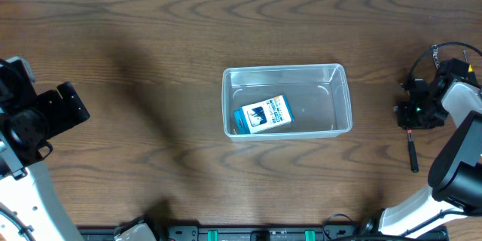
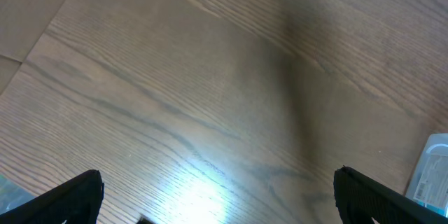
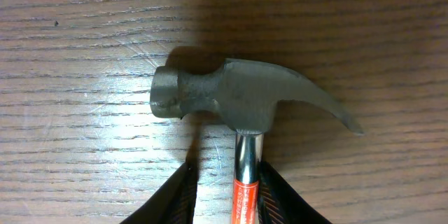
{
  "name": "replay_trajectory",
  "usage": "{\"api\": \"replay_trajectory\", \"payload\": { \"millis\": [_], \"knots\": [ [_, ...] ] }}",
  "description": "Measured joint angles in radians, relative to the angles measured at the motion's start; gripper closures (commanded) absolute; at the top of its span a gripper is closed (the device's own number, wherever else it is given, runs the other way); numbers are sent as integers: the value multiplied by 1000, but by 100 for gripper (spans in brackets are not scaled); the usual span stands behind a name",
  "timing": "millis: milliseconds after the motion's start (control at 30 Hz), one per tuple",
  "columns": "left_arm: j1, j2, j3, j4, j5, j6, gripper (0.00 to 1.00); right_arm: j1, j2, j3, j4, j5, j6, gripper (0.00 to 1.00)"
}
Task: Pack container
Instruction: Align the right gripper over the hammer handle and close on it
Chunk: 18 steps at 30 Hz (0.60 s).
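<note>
**Taking hold of the hammer for packing**

The right tool (image 3: 227,171) straddles the handle of the steel claw hammer (image 3: 252,101) lying on the wooden bench (image 1: 151,83); clamped or not, I cannot tell. Next should come a firm grip, a lift, then a carry to the clear rectangular plastic container (image 1: 343,98) mid-bench. The left tool (image 2: 217,185) gapes empty

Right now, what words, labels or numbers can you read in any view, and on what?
Box in the container: blue-and-white print, too small to read.
Hammer handle: red label, lettering too blurred to read.
Nothing else shows text, so no text is legible.
</note>
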Motion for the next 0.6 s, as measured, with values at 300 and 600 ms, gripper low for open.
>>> {"api": "replay_trajectory", "payload": {
  "millis": [300,600],
  "knots": [
    [0,0,0,0,0,0,2,-2,0,1,-1,-1,0,80],
    [0,0,0,0,0,0,2,-2,11,19,-27,-1,0,91]
  ]
}}
